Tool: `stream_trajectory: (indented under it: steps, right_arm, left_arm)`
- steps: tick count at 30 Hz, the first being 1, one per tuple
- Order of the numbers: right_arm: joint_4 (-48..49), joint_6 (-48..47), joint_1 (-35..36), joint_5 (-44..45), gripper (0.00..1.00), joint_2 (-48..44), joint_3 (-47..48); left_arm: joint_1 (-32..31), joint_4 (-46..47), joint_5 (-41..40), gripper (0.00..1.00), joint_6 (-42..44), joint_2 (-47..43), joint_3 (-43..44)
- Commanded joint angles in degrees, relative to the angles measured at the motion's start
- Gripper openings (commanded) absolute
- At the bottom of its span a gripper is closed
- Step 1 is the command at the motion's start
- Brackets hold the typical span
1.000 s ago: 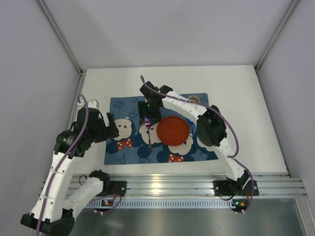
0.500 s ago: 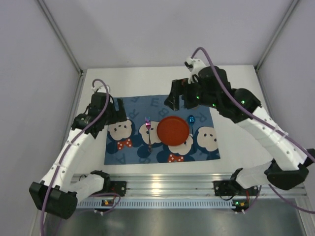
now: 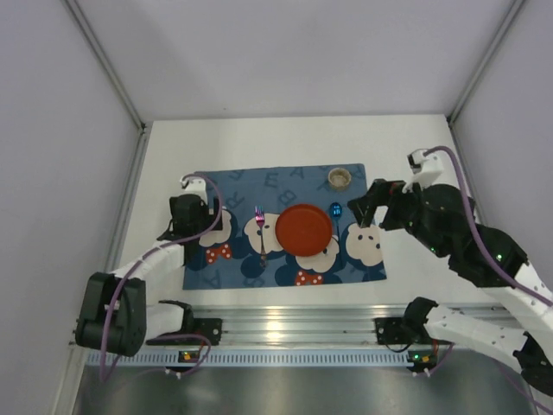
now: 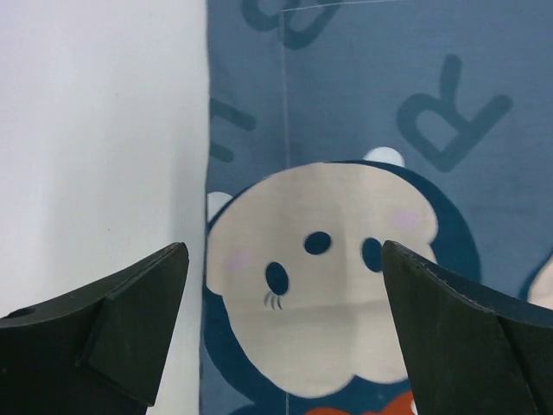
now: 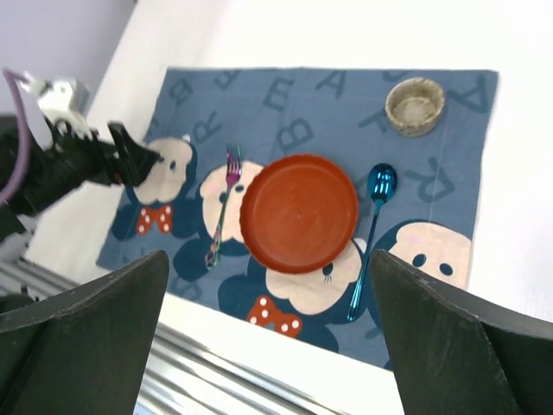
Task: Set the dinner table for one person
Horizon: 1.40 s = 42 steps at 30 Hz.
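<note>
Top external: the dinner table (image 3: 259,143) lay beneath the left gripper (image 3: 195,221) and right gripper (image 3: 363,212), both spread wide and empty, above the placemat's (image 3: 285,181) side edges.

We log white dinner table (image 3: 259,143); blue mouse-print placemat (image 3: 294,181) flat on it, its left edge between the jaws of the left gripper (image 4: 283,251).

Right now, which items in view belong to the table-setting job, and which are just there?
Belongs to the job: dinner table, mouse-print placemat, red plate, pink fork, blue spoon, small beige cup.
Just there: aluminium rail, grey side wall.
</note>
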Motion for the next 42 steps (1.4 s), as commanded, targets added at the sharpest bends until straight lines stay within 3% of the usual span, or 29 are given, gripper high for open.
stream_trajectory:
  steps: [1,6,8,20,21,22,23,25,28,31,32,35,38,42]
  right_arm:
    - [2.87,3.12,0.84,6.08,1.00,-5.77,-1.85]
    - [1.82,4.62,0.75,9.33,1.00,-11.39,-3.52]
    - [1.47,4.54,0.75,9.95,1.00,-12.37,-3.88]
    - [-2.40,0.06,0.75,8.81,1.00,-9.91,-1.86]
    - [-2.58,-0.03,0.75,8.81,1.00,-9.74,-2.03]
    - [-2.67,-0.12,0.75,8.73,1.00,-9.73,-2.03]
    - [-2.84,-0.12,0.75,8.81,1.00,-9.65,-1.86]
    - [-2.93,0.31,0.75,8.90,1.00,-9.91,-2.12]
    - [-2.93,1.28,0.75,9.42,1.00,-10.96,-3.96]
    - [-2.93,2.69,0.84,9.69,1.00,-12.11,-6.95]
    - [-2.93,2.86,0.75,9.86,1.00,-12.11,-7.39]
    - [-2.84,4.00,0.75,12.76,1.00,-11.32,-8.18]
    - [-1.18,5.50,0.66,20.48,1.00,-10.88,-8.71]
    - [0.50,1.90,0.84,24.19,1.00,-8.08,-7.84]
  left_arm:
    - [4.98,24.13,6.57,0.99,-0.14,1.49,-4.26]
    - [11.23,39.54,12.64,0.99,-2.00,5.96,-12.88]
    - [11.50,33.61,14.23,0.99,-1.47,6.94,-8.85]
    - [12.20,35.88,20.38,0.99,3.72,19.85,0.12]
    - [12.20,35.87,21.26,0.99,3.29,20.30,0.30]
    - [12.20,45.36,22.05,0.99,3.72,21.35,-3.27]
    - [14.12,47.45,20.92,0.99,2.85,21.88,-4.00]
    - [14.75,41.79,20.65,0.99,1.79,20.92,-2.26]
    - [14.67,45.27,20.74,0.99,1.97,20.31,-5.13]
    - [14.49,56.74,19.86,0.99,1.79,20.47,-12.75]
    - [14.40,69.93,19.16,0.99,1.96,23.61,-14.80]
    - [14.40,59.02,19.33,0.99,1.52,20.66,-12.63]
    - [14.14,59.70,19.42,0.99,2.32,21.46,-11.65]
    - [14.14,59.25,19.33,0.99,2.32,21.45,-11.57]
